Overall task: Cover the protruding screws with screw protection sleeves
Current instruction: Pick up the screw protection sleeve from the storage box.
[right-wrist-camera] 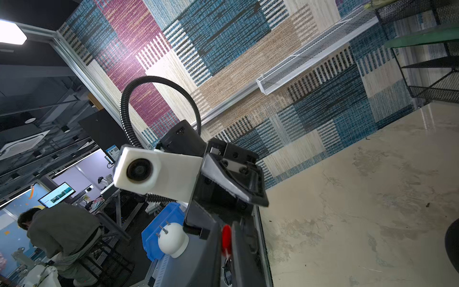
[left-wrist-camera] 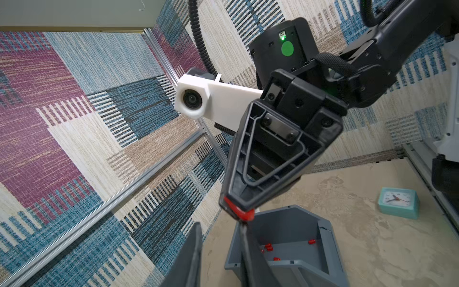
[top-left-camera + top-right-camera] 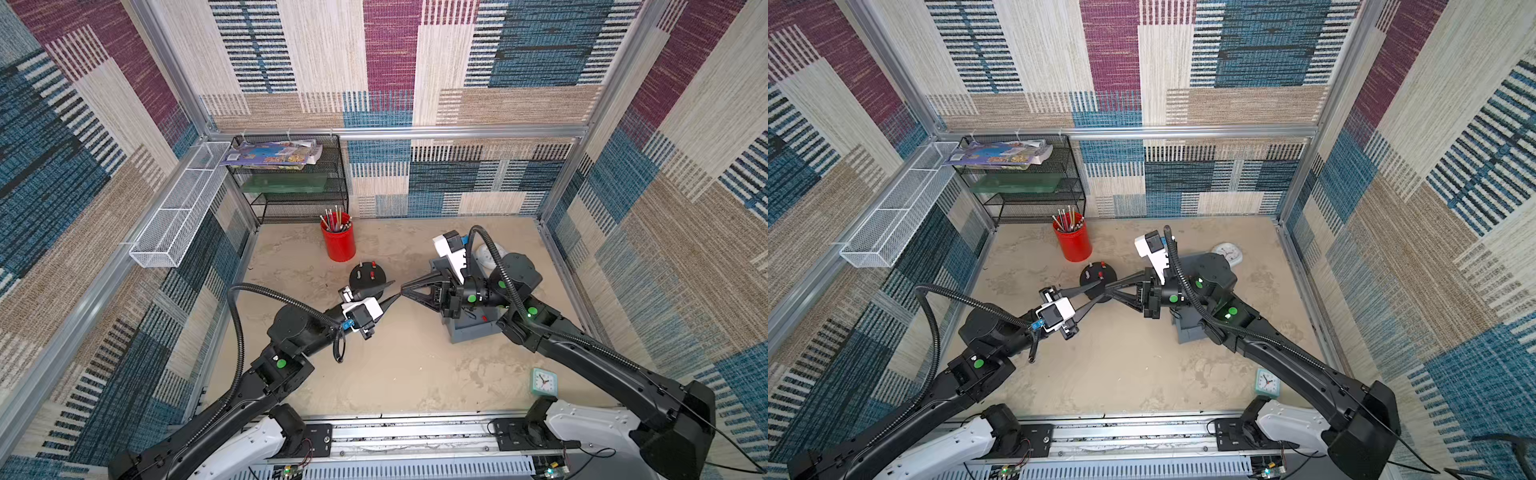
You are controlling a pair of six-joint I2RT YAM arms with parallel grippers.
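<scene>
The right gripper point(image 3: 402, 293) pinches one red sleeve point(image 2: 238, 210) at its very tips, seemingly offering it to the left gripper point(image 2: 219, 226) (jaws parted, one tip at the sleeve) with the protruding screws point(image 3: 360, 266) just beside that gripper.

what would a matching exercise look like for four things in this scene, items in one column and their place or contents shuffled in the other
Things:
1. red cylindrical plastic cup
2. grey plastic bin
3. teal square alarm clock
4. tiny red plastic sleeve

Place or state:
A. pinched at the tip of the right gripper
B. stands close to the front metal rail
C. holds pencils
D. has loose red sleeves lying inside

Pairs: 1-C, 2-D, 3-B, 4-A
</scene>
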